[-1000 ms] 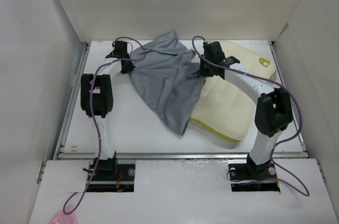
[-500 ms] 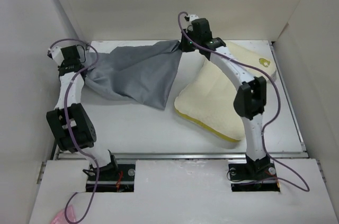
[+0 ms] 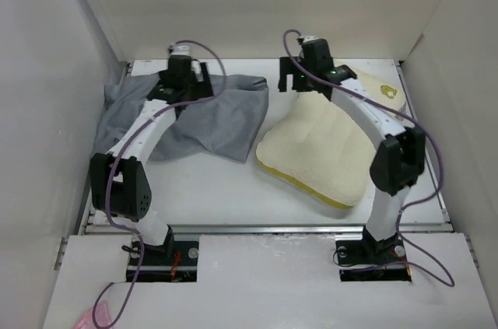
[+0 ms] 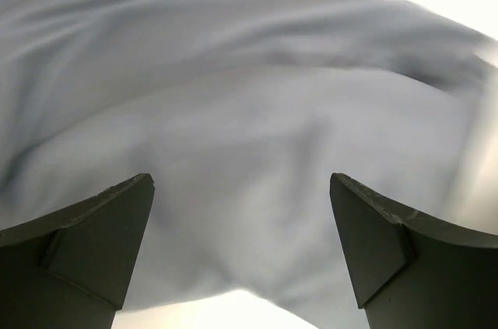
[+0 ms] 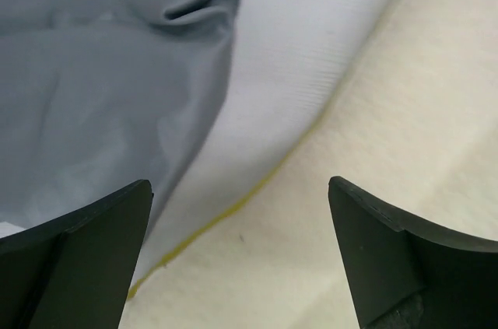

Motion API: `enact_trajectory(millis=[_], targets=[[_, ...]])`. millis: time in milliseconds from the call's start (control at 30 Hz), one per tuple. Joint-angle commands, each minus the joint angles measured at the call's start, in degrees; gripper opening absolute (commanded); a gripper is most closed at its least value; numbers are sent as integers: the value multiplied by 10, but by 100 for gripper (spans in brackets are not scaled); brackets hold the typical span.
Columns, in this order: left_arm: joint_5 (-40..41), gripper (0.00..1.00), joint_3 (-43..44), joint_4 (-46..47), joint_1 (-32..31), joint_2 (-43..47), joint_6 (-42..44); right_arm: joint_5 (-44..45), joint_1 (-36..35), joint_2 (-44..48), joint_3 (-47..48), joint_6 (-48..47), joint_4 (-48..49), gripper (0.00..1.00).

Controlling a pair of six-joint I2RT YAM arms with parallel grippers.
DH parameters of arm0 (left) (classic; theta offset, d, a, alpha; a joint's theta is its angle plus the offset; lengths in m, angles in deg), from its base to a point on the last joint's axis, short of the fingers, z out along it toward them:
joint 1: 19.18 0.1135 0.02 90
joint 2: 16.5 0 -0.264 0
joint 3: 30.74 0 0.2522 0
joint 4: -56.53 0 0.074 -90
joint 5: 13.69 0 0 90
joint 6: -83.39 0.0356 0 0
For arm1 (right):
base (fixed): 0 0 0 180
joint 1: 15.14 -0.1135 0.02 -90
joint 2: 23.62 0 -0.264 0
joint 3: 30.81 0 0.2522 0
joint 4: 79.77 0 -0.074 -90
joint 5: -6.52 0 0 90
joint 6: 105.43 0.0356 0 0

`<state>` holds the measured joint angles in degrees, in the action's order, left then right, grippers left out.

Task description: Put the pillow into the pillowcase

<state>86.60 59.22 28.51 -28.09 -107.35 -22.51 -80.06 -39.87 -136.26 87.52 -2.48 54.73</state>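
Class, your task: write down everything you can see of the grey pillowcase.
The pillowcase is plain grey, smooth-looking cloth, floppy and wrinkled, lying spread on the white table at far left, its left end bunched by the side wall. A strip of bare table parts it from the pillow. The left gripper hovers open over it, gripping nothing.

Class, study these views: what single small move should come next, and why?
Probably lower the left claw onto the pillowcase and pinch its upper layer to start opening it. It and the right claw are open and empty; the pillowcase lies slack beside the pillow, apart from it.
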Motion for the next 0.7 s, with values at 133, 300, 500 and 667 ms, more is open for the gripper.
enact_trajectory(millis=[133, 300, 500, 667], targets=[[-29, 90, 184, -42, -189, -167, 126, 29, 141, 145, -172, 74, 5, 100], [-26, 87, 307, -87, -239, -301, 137, 57, 191, 170, -215, 80, 0, 100], [68, 76, 435, -122, -270, -424, 127, 50, 225, 205, -249, 86, 0, 100], [83, 55, 489, -132, -270, -480, 114, 51, 231, 218, -278, 86, 0, 100]])
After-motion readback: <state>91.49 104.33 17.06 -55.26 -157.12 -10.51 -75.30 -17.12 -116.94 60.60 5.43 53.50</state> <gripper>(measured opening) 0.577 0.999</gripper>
